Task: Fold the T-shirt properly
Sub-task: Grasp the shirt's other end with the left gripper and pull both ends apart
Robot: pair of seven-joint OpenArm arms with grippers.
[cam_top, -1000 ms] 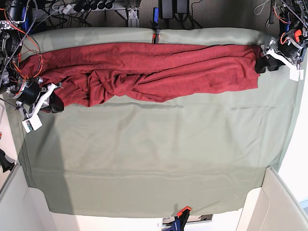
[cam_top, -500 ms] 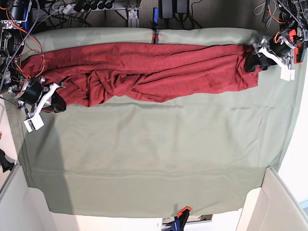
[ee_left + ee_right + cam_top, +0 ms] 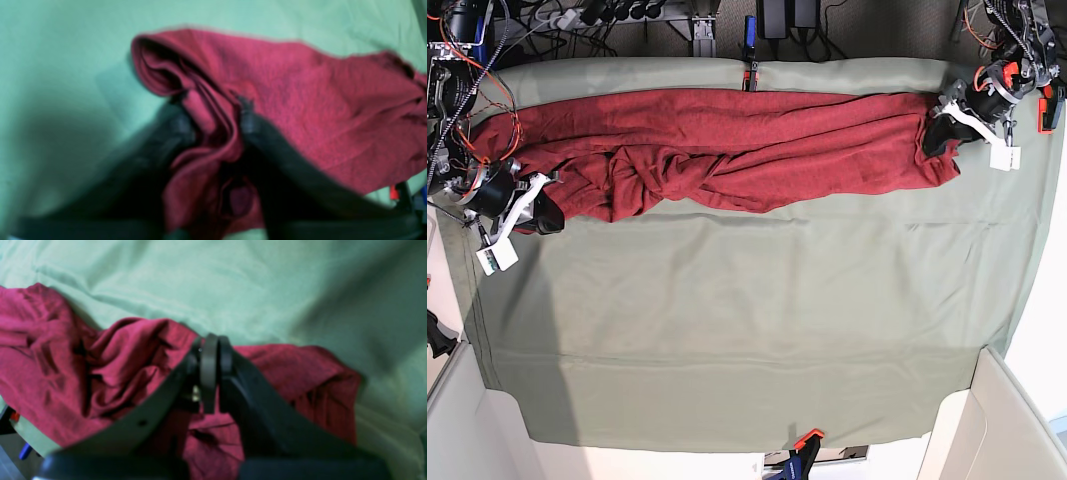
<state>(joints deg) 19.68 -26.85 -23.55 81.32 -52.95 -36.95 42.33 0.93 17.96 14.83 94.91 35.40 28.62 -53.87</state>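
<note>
Red T-shirt [image 3: 727, 140] bunched, left end effector [image 3: 213, 128] blurred

pale green table cloth [image 3: 747, 330], orange clamp [image 3: 807, 438] at its near edge.

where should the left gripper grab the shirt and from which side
At the bunched end fold of the T-shirt, coming in from beyond that end along its length. The layers gather there into a ridge, and the left gripper already straddles it.
</note>
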